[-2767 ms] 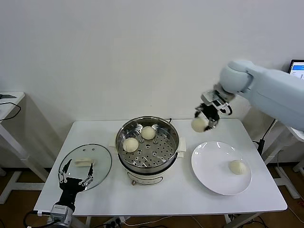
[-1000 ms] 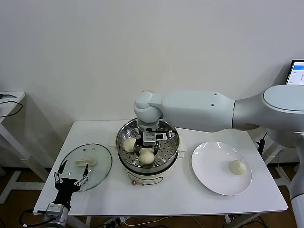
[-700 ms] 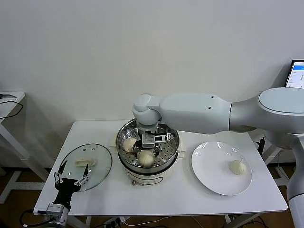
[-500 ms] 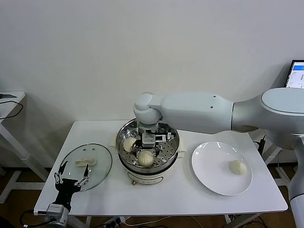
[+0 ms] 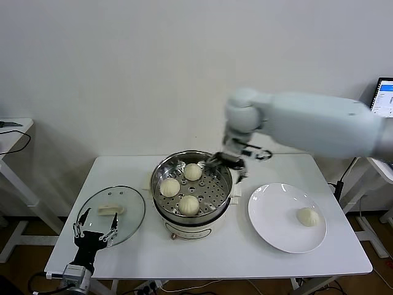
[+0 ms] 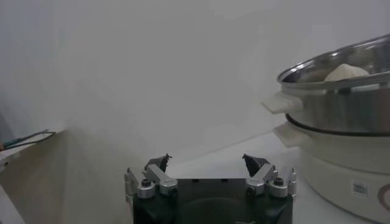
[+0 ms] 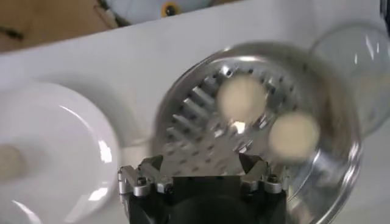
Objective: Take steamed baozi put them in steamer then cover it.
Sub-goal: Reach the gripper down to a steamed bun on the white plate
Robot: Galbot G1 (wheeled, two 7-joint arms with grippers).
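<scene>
The head view alone showed three pale, round steamed baozi point(image 5: 189, 204) in the steamer point(image 5: 191, 187) and a fourth on the plate point(image 5: 286, 217). Right gripper point(image 5: 231, 164) hung empty, jaws wide, above the steamer's rim. Left gripper point(image 6: 208, 166) waited low, spread wide.

Three baozi point(image 5: 189, 204) in steamer point(image 5: 212, 215); fourth on plate point(image 5: 273, 221), right.

Pale blue-white smooth right arm point(image 5: 319, 123); black gripper point(image 6: 209, 176) bodies with silver screws.
</scene>
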